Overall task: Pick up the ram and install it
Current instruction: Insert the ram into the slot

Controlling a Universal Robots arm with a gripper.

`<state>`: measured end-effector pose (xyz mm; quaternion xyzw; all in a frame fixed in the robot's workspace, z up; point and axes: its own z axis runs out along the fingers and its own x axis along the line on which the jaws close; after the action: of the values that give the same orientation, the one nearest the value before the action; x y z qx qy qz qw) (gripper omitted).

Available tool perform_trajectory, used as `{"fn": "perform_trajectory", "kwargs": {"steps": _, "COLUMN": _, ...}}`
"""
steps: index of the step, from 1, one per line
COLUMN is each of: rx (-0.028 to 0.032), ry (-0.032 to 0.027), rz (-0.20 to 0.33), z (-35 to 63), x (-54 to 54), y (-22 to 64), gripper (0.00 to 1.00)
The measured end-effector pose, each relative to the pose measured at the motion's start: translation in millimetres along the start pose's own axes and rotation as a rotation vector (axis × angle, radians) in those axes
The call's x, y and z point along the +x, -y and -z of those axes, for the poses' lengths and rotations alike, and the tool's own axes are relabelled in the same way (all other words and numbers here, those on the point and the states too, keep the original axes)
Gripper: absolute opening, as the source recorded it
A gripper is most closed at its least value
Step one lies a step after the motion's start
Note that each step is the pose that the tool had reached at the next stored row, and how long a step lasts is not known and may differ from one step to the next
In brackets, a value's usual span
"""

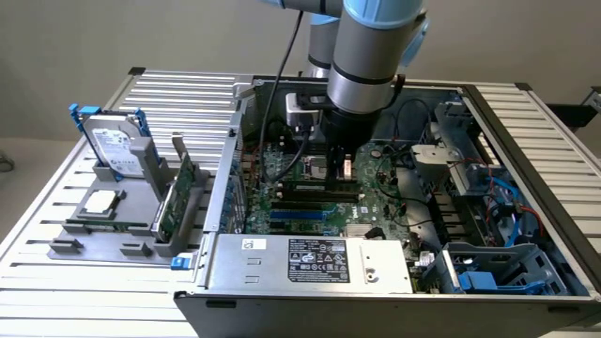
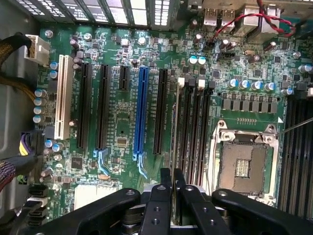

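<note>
**Ram gripped over the motherboard's memory slots, inside the open computer case [image 1: 526, 232].**
The gripper [image 2: 173, 172] is clenched on the ram [image 2: 172, 147]. The ram is a thin green stick seen edge-on between the two black fingers [image 2: 165, 188]. It lies parallel to the black memory slots [image 2: 193, 127], beside the processor socket [image 2: 243, 164]; whether it touches a slot, cannot tell. Well apart, on the exterior view's left, the grey tray [image 1: 70, 246] holds a hard drive [image 1: 115, 148] and an expansion card [image 1: 176, 197].
</note>
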<state>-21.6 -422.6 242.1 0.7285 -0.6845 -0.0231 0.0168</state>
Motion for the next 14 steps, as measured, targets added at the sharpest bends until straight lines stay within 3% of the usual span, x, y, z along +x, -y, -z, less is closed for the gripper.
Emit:
{"fn": "perform_trajectory", "kwargs": {"steps": 3, "rx": -0.0005, "ry": -0.0062, "rz": -0.001, "z": -2.5, "x": -0.7, "y": 0.2, "gripper": 0.14}}
{"fn": "perform_trajectory", "kwargs": {"steps": 14, "rx": 0.0007, "ry": -0.0085, "rz": -0.002, "z": -9.7, "x": -4.4, "y": 0.8, "gripper": 0.14}}
